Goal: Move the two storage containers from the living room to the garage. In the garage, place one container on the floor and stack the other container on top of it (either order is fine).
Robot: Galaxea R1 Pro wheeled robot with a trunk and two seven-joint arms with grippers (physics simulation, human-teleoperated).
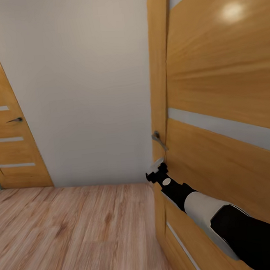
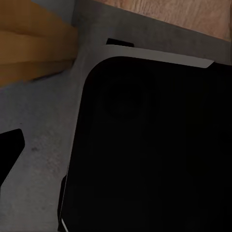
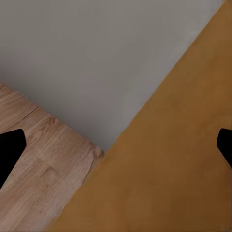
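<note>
Reaching beside a wooden door (image 1: 224,81), your right tool (image 1: 157,172) sits just below the handle (image 1: 158,139), fingertips spread apart. No storage container is in sight; hook that handle squarely before pulling.

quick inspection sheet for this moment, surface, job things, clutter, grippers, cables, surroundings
surface: light wood plank floor, bare where it shows
job's things: nothing seen; no orange-red container in these pictures
clutter: nothing seen
grippers: right gripper sits close to the near door, just below its lever handle; in the right wrist view its fingertips stand wide apart with nothing between them; left gripper cannot be judged, one dark fingertip shows beside a black robot part
cables: nothing seen
surroundings: plain pale wall; second wood door with its own handle at the far left
</note>
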